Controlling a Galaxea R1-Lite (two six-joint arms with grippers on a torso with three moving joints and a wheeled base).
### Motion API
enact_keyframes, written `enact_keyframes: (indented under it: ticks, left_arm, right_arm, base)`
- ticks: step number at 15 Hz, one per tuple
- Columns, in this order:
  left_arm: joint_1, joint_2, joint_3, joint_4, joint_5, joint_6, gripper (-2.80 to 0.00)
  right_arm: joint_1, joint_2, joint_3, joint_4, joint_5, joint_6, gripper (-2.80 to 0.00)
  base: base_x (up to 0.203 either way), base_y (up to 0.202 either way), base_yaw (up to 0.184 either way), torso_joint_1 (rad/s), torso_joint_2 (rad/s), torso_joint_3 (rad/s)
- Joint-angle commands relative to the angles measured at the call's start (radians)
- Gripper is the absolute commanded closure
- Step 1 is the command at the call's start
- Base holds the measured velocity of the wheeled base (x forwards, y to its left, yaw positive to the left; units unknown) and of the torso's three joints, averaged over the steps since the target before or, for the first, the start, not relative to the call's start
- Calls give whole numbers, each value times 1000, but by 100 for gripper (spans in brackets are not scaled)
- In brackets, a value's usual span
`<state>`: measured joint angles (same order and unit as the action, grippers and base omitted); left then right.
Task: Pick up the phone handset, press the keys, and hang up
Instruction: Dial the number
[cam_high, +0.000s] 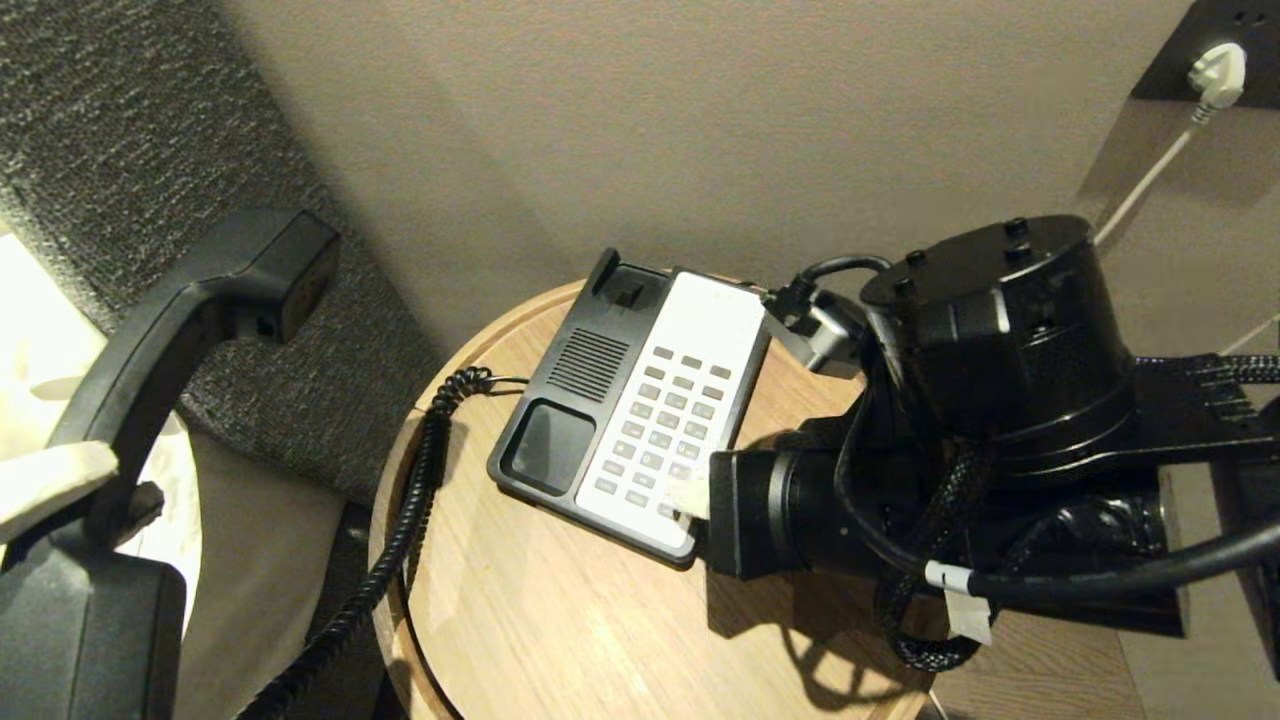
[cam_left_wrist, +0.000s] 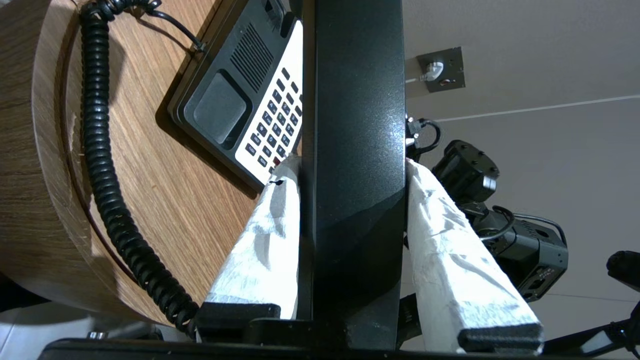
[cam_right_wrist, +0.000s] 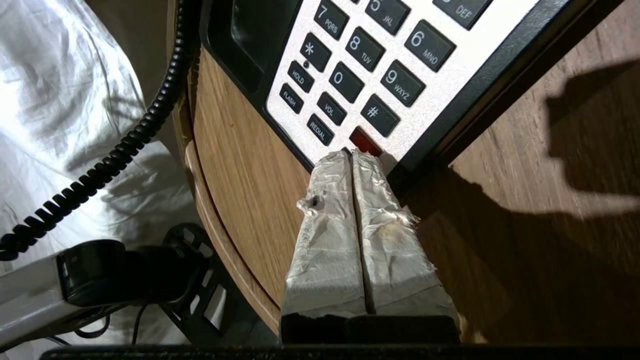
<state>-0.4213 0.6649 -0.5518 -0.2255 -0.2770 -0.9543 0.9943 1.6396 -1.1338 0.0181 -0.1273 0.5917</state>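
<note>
Round wooden bench (cam_high: 520, 620) carries a black-and-white phone base (cam_high: 640, 410). Left claw (cam_left_wrist: 352, 170) pinches the glossy black handset (cam_high: 180, 330) aloft, left of the bench. Right claw (cam_right_wrist: 352, 155), paper-wrapped fingers pressed together, touches the red key (cam_right_wrist: 365, 141).

A round wooden side table (cam_high: 560, 620) with a pale oak-grain top and a raised rim carries the things. Directly on it sits a black-and-white phone base (cam_high: 640, 410), set toward the far side of the top, its empty cradle recess and speaker grille on the robot's left, its white keypad panel on the right. A black coiled cord (cam_high: 415, 510) leaves the base's left edge, lies across the top there, then drops over the table's left rim
</note>
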Motion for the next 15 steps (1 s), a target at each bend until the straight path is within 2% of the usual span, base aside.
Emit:
enact_keyframes:
  ticks: [1,15]
  left_arm:
    - [-1,1,3,-1,-2,-6,0]
    - [0,2,3,-1,-2,-6,0]
  right_arm:
    - [1,-3,5,2,1,7,0]
    - [3,28,14,-12,16,10,0]
  base:
    - [0,0,0,0,0,0]
    - [0,0,0,0,0,0]
